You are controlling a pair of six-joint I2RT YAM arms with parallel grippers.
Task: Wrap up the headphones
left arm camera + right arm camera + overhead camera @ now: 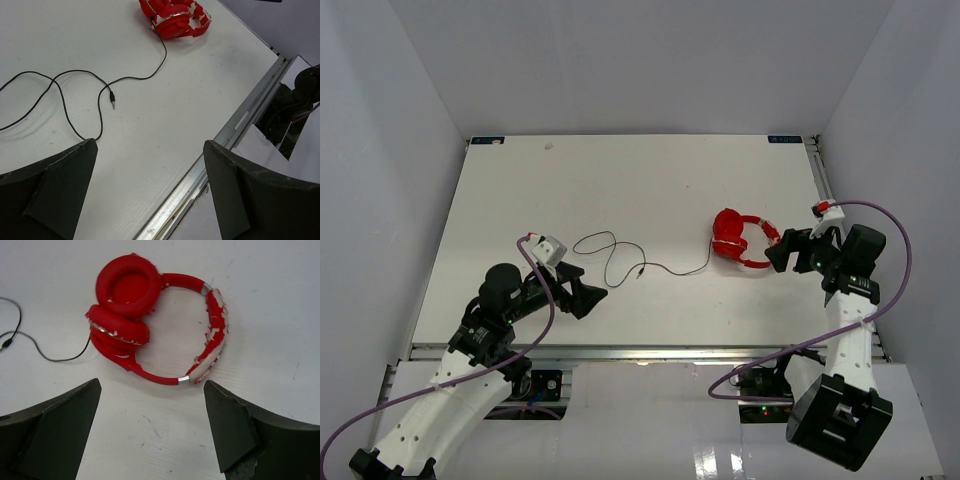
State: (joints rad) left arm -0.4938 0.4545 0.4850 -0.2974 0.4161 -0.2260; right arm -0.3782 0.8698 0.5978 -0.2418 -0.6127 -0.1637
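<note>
The red headphones (735, 238) lie flat on the white table, right of centre, ear cups folded together (125, 295) and the worn headband (212, 337) curving to the right. Their thin black cord (610, 255) snakes leftward in loose loops and ends in a free plug (113, 101). My right gripper (782, 250) stands open just right of the headphones, the headband lying just beyond its fingertips (151, 384). My left gripper (590, 298) is open near the front edge, short of the cord's nearest loop (95, 135), with nothing between its fingers (150, 145).
A metal rail (640, 352) runs along the table's near edge and shows in the left wrist view (220, 145). White walls enclose the table on three sides. Purple robot cables (545, 300) hang off both arms.
</note>
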